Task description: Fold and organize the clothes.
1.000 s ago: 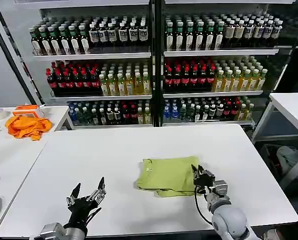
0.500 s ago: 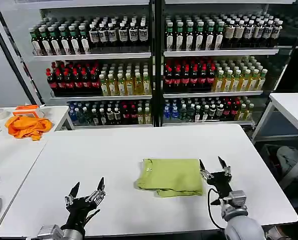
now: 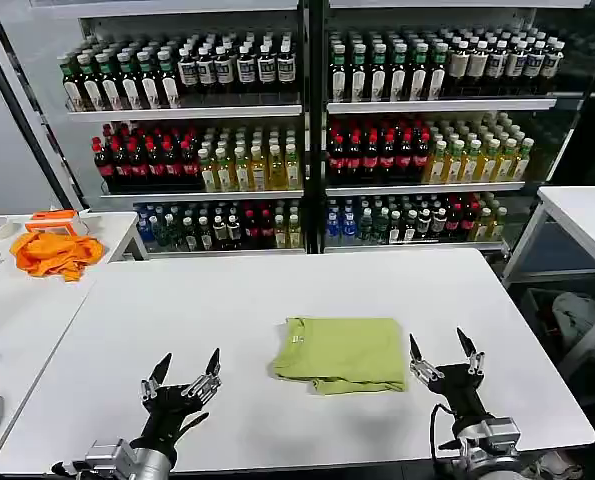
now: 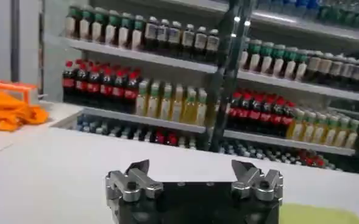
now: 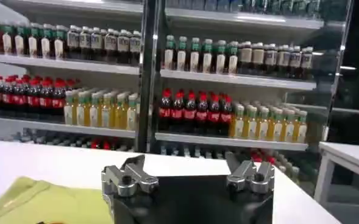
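Observation:
The yellow-green T-shirt (image 3: pixel 340 354) lies folded into a neat rectangle on the white table (image 3: pixel 257 310), right of centre; its edge shows as a green patch (image 5: pixel 39 204) in the right wrist view and a sliver (image 4: pixel 316 214) in the left wrist view. My right gripper (image 3: pixel 443 361) stands open just right of the shirt, clear of it, nothing between its fingers. My left gripper (image 3: pixel 185 375) is open near the table's front left, well apart from the shirt, also holding nothing.
A bright orange cloth (image 3: pixel 55 252) lies on the side table (image 3: pixel 17 300) at the left. Shelves of bottles (image 3: pixel 307 140) stand behind the work table. Another white table (image 3: pixel 587 220) is at the right.
The right gripper has let go of the shirt's right edge, opened, and drawn back to the right and toward the front. The left gripper shifted slightly. The shirt stays folded.

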Robot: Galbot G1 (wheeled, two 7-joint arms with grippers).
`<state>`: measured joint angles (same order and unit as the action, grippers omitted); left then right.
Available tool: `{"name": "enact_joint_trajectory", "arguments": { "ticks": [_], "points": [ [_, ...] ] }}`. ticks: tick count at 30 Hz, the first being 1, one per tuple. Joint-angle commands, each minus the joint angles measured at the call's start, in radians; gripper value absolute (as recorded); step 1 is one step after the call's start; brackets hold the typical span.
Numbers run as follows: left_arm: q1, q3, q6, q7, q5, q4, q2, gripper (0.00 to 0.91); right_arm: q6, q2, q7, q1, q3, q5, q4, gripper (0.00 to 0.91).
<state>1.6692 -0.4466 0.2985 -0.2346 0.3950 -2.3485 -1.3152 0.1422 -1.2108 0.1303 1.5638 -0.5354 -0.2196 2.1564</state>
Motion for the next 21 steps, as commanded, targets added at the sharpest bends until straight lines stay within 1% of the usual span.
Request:
{"name": "enact_joint_trajectory", "arguments": {
  "ticks": [1, 5, 8, 13, 17, 21],
  "points": [
    [-0.036, 0.015, -0.007, 0.044, -0.019, 0.023, 0.022, 0.907, -0.017, -0.038, -0.011, 0.098, -0.035, 0.014, 0.078, 0.907],
    [-0.040, 0.029, -0.026, 0.054, -0.047, 0.029, 0.031, 0.907, -0.030, -0.051, -0.030, 0.117, -0.036, 0.017, 0.090, 0.907],
    [-0.039, 0.034, -0.035, 0.056, -0.054, 0.028, 0.033, 0.907, -0.026, -0.065, -0.029, 0.124, -0.033, 0.054, 0.102, 0.907],
    [-0.036, 0.041, -0.026, 0.061, -0.059, 0.033, 0.043, 0.907, -0.026, -0.083, -0.024, 0.134, -0.028, 0.081, 0.118, 0.907],
    [-0.027, 0.039, -0.028, 0.065, -0.063, 0.021, 0.049, 0.907, -0.034, -0.088, -0.044, 0.140, -0.028, 0.108, 0.119, 0.907],
    [-0.034, 0.031, -0.031, 0.069, -0.078, 0.029, 0.054, 0.907, -0.036, -0.093, -0.040, 0.149, -0.023, 0.124, 0.129, 0.907]
  ]
}}
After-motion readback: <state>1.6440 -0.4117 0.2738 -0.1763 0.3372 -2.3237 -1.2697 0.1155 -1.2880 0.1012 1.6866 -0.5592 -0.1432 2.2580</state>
